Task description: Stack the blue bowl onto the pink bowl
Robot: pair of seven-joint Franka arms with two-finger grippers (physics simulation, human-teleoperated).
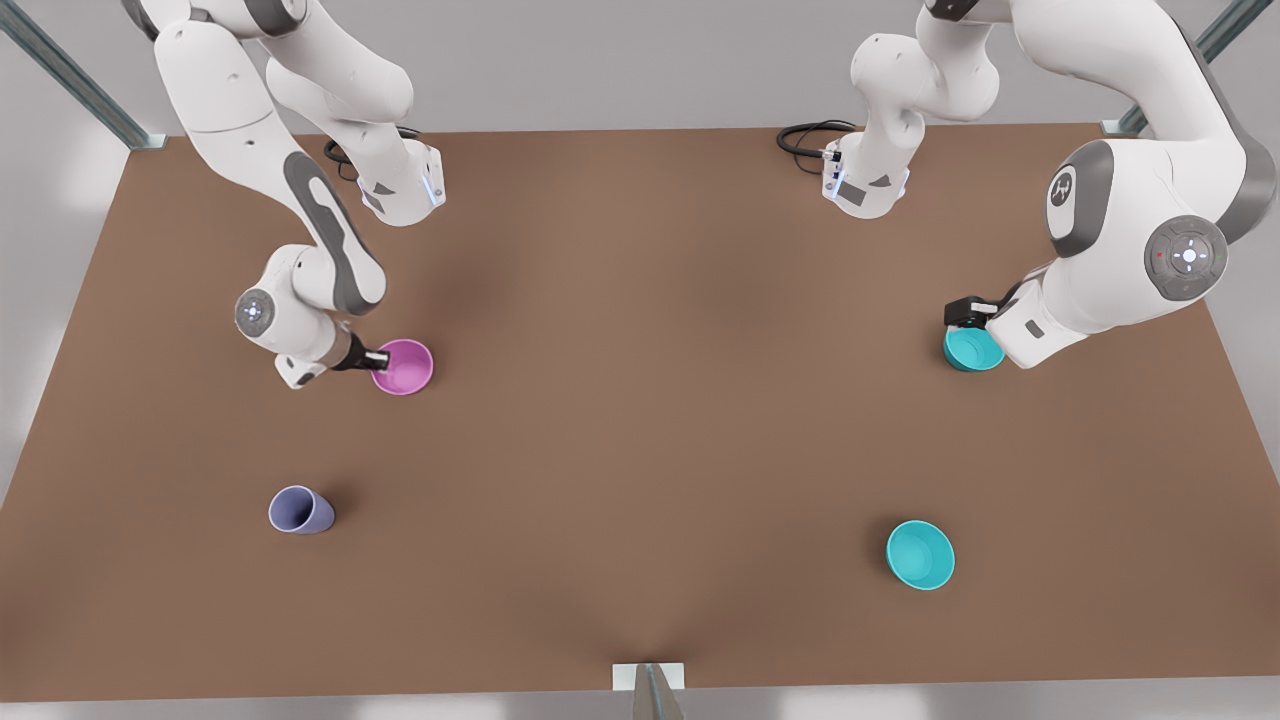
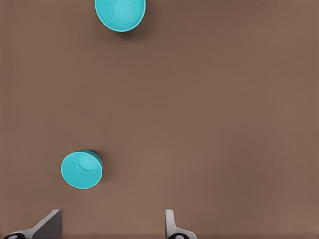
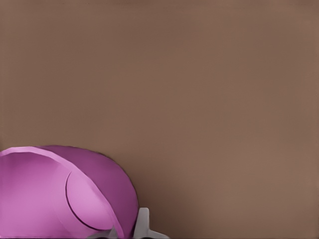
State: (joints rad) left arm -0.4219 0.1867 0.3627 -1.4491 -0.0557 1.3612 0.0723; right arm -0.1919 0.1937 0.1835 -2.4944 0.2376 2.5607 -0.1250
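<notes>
On the front view's left, the right gripper (image 1: 378,358) was low over the brown table (image 1: 640,420), at the rim of the pink bowl (image 1: 404,366) on the side toward the front view's left; the right wrist view showed the pink wall of this bowl very close to the camera; this gripper was clamped on the rim. The pink bowl stood on the table with its opening up. Nearer to the camera on the same side, well apart from the pink bowl, was a lavender cup (image 1: 300,510).

Toward the front view's right, near the front edge of the table, a second turquoise bowl (image 1: 920,555) stood alone with its opening up, well apart from both arms. Farther back on that side stood the blue bowl (image 1: 972,348); the left gripper (image 1: 962,315) was just over its far rim in the front view. In the left wrist view the left gripper (image 2: 112,215) was released, its two fingers (image 2: 171,224) spread wide with only bare table between them; both turquoise bowls lay beyond the fingers there, neither one touched. The blue bowl was on the table, far from the pink bowl.
</notes>
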